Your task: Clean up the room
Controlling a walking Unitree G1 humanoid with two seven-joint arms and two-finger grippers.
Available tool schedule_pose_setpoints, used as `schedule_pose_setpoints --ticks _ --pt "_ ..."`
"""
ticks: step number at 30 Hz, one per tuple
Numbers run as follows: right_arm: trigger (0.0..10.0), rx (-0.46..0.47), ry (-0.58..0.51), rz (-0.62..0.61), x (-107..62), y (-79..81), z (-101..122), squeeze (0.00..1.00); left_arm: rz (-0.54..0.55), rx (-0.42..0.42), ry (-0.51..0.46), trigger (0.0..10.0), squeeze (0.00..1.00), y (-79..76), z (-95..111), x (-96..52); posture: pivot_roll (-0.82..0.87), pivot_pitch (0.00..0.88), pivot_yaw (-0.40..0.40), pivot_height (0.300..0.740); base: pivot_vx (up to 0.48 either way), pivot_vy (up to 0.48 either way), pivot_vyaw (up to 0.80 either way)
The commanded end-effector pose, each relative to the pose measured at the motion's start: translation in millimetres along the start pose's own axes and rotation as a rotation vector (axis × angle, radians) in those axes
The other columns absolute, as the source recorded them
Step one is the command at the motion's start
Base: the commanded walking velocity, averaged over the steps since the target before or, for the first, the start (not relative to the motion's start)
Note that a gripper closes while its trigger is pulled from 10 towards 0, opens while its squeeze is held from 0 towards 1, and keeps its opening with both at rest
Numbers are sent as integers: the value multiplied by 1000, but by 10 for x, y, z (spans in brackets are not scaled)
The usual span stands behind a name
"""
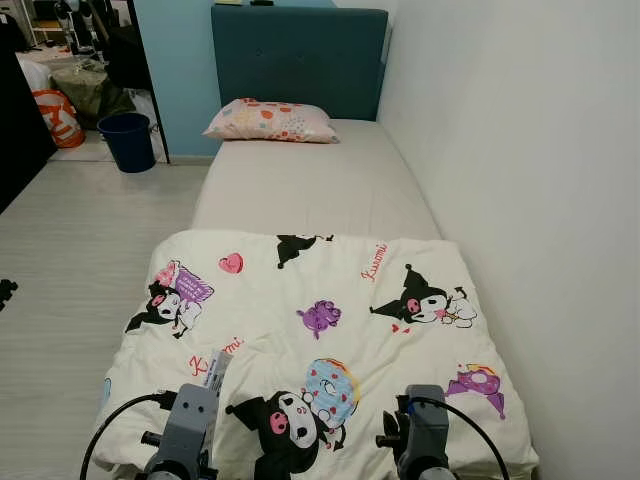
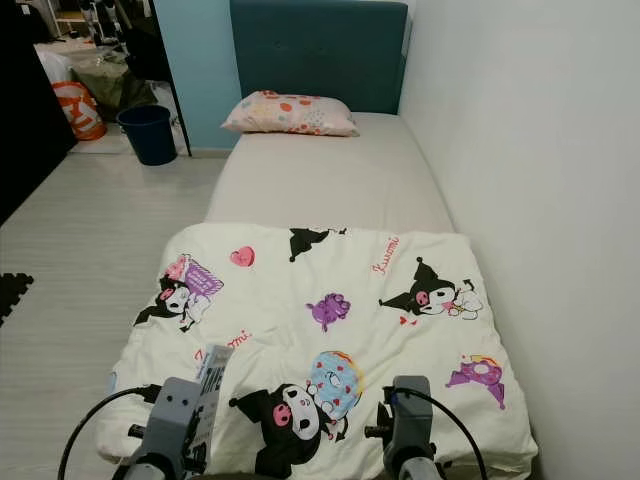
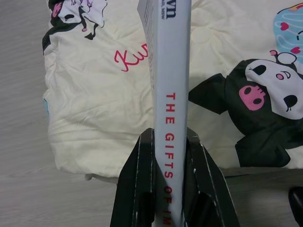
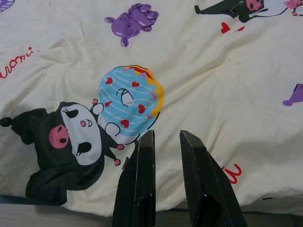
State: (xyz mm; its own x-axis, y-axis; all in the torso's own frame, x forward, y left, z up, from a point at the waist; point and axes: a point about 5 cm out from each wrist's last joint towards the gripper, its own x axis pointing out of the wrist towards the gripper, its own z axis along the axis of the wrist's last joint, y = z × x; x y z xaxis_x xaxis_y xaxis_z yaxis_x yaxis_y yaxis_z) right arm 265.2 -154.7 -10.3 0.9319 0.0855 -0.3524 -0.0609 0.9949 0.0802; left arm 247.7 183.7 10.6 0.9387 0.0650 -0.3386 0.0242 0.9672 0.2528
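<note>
My left gripper (image 3: 168,189) is clamped on a slim book (image 3: 170,94), one black finger on each cover, with the white spine facing the wrist camera and red lettering running along it (I can read "THE GIFTS OF IM" before the picture's edge cuts off the rest). The book is held on edge above the near left part of a folded comforter (image 1: 330,290), not resting on it as far as I can judge.

My right gripper (image 4: 163,156) holds nothing; its two fingers stand slightly apart, poised above the comforter's near edge beside a printed cartoon figure with a blue, heart-dotted shape.

Moving outward, the cream comforter, covered in black, pink and purple cartoon prints, lies folded over the foot half of a narrow bed (image 1: 310,185). Beyond it the mattress is bare up to a spotted pillow (image 1: 272,121) set against a teal headboard (image 1: 298,60). A white wall runs along the bed's right side.

Further off to the left, past pale wood flooring, a dark blue bucket (image 1: 128,140) stands near a doorway, with bags heaped behind it.

I judge the tidying partly done: the bed looks orderly and the book is picked up, but it has yet to be put away somewhere, and the clutter by the doorway may remain.
</note>
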Motion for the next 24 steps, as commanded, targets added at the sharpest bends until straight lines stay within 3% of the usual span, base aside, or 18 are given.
schedule_pose_setpoints --ticks 1,24 --pt "10000 -6 25 -9 -34 -16 -74 0 -1 -4 -14 10000 0 -21 -3 -11 32 142 -46 728 0 0 0" --pt "10000 -17 22 -12 -2 11 -47 0 10 9 -22 10000 0 34 18 20 47 119 -55 728 0 0 0"
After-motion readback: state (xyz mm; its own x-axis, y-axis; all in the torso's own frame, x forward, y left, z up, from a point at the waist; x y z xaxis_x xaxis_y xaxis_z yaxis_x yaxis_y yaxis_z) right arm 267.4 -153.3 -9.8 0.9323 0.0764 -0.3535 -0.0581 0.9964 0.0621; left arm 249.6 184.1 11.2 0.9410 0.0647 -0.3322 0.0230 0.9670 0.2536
